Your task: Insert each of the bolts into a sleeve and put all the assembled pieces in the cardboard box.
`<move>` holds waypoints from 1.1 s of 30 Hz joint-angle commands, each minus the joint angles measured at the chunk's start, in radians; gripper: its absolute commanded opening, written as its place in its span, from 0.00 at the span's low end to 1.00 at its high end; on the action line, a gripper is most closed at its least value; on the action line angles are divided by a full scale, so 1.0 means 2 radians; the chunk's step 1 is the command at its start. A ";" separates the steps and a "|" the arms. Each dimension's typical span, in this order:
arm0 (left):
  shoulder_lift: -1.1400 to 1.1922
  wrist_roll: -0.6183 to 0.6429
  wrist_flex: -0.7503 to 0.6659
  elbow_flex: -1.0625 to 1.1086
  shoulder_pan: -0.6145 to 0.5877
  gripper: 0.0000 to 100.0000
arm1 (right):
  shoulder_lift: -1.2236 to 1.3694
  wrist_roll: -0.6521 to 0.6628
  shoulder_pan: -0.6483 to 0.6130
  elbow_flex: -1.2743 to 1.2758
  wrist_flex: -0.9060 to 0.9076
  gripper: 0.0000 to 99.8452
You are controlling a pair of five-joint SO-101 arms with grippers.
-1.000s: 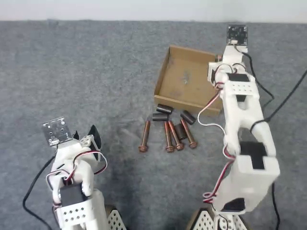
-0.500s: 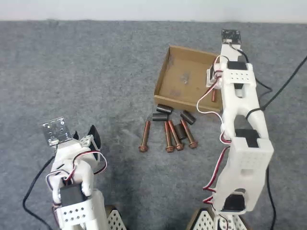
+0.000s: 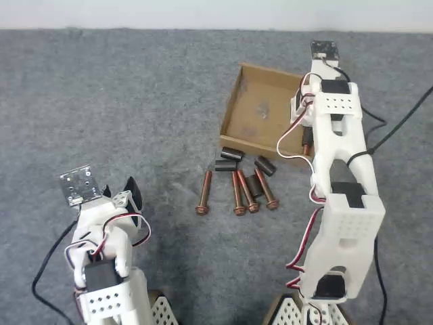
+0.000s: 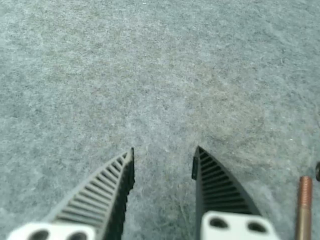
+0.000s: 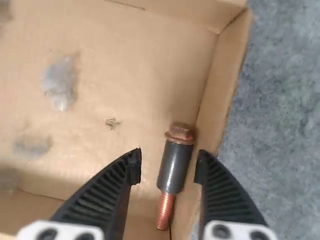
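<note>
An assembled piece, a copper bolt in a dark sleeve (image 5: 175, 167), lies on the floor of the cardboard box (image 3: 233, 108) against its right wall. My right gripper (image 5: 167, 155) hangs open just above it, one finger on each side, with a gap on one side. In the high view the piece (image 3: 306, 145) peeks out beside the right arm (image 3: 335, 128). Several bare bolts (image 3: 237, 193) and several loose sleeves (image 3: 231, 153) lie on the carpet in front of the box. My left gripper (image 4: 164, 150) is open over bare carpet at the near left (image 3: 122, 191).
Grey carpet (image 3: 122, 95) covers the table, with free room to the left of the box. One bolt's threaded end (image 4: 303, 210) shows at the edge of the left wrist view. A cable (image 3: 406, 135) trails off to the right of the right arm.
The right arm moved a little nearer and lower, still over the box's right side. The assembled piece now shows lower by the box wall. The left arm kept still.
</note>
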 commanded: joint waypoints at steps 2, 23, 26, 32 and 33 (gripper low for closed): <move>-0.012 -0.006 0.002 -0.003 -0.003 0.18 | -0.040 -0.003 -0.006 -0.037 0.005 0.07; -0.012 -0.041 0.002 -0.003 -0.002 0.18 | -0.185 0.151 -0.149 -0.034 0.270 0.02; -0.012 -0.051 0.002 -0.003 -0.002 0.18 | -0.202 0.206 -0.179 -0.034 0.280 0.02; -0.012 -0.052 0.002 -0.003 -0.002 0.18 | -0.254 0.235 -0.224 0.026 0.267 0.02; -0.012 -0.052 0.002 -0.003 -0.002 0.18 | -0.264 0.244 -0.232 0.054 0.254 0.02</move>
